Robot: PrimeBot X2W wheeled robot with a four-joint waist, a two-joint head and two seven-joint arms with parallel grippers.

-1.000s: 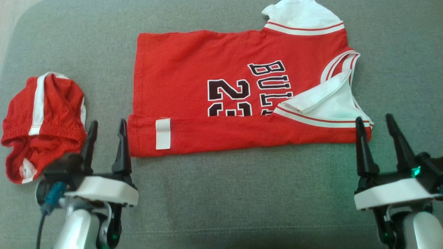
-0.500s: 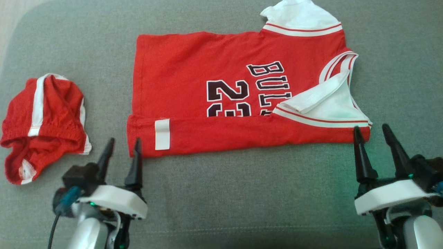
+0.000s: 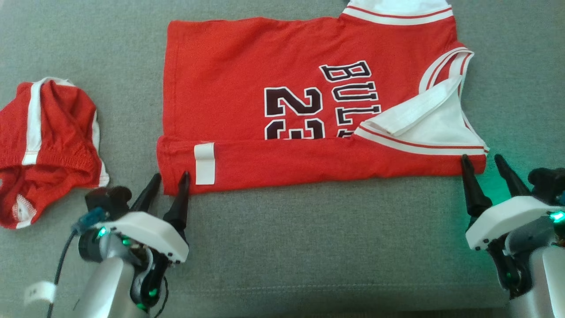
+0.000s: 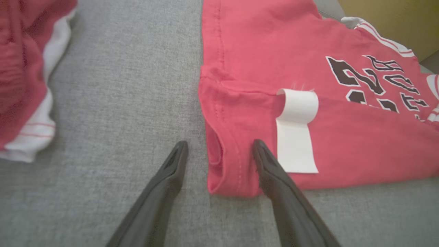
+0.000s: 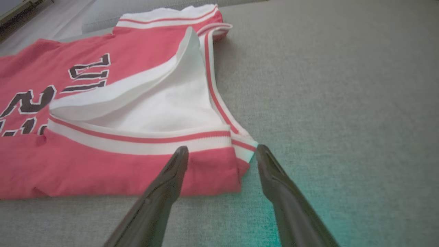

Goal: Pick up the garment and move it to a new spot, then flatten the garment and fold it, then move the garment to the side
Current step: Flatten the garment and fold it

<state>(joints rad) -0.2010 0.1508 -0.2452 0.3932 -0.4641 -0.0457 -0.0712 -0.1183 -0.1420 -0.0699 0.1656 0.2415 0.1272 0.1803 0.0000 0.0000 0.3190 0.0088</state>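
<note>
red jersey (image 3: 229, 66), near fold: clamp left hand (image 3: 171, 175) and right hand (image 3: 480, 157) (both spread apart now) over both layers, lift evenly.

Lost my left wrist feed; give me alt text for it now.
The open left gripper straddles a hem corner of the folded red basketball jersey: one dark finger over grey cushion, the other over the jersey beside a white tag. Crumpled red-and-white shorts lie at the view's left edge.
</note>
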